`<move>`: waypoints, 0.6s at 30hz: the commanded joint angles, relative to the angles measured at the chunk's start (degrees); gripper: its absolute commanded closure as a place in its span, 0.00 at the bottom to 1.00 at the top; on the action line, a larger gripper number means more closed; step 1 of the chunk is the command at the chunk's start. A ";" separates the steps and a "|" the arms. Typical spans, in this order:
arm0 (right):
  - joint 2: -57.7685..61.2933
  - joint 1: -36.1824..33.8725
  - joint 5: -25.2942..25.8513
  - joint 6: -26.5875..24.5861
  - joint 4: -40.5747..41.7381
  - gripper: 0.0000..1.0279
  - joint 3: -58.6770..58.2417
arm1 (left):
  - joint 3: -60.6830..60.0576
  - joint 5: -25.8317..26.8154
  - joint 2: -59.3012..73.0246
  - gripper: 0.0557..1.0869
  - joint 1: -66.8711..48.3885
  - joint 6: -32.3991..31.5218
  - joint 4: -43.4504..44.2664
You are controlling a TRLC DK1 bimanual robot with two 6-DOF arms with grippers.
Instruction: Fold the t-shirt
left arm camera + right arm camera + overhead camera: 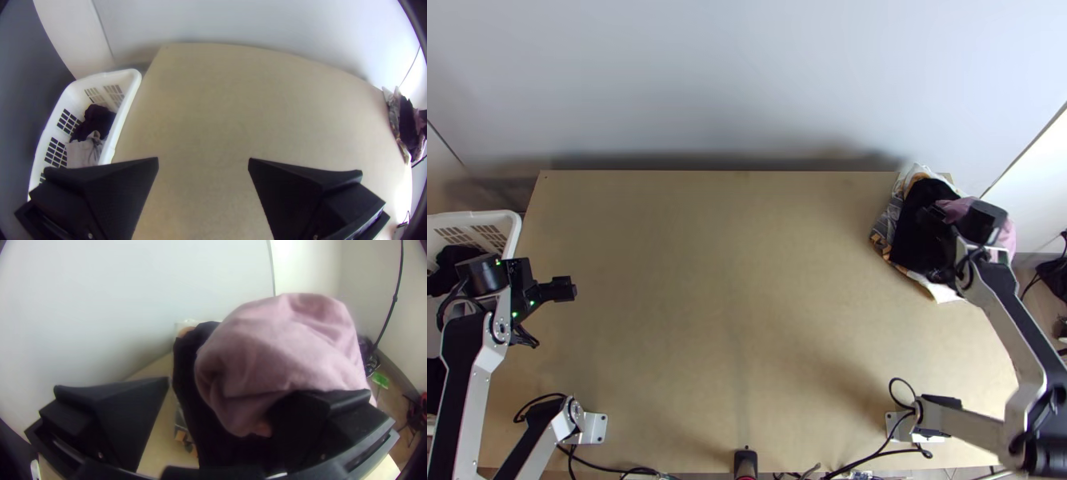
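Closest to the lens in the right wrist view, see the right gripper (931, 244) released, fingers (129, 418) spread apart over the heap at the table's (731, 280) far right corner, with bunched pink cloth (284, 346) overlapped by one fingertip and lying against black cloth (184, 369) on patterned cloth (885, 232). Cannot tell which piece in that heap is the t-shirt. Toward the left edge, near the white basket (512, 234) with dark and pale clothes (82, 153) inside, find the left gripper (555, 314) likewise parted, gripping nothing above bare wood.
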 commanded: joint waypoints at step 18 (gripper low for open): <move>-41.87 9.84 -1.43 0.19 -19.94 0.04 -14.31 | -5.75 5.29 -9.61 0.05 0.83 -3.44 3.99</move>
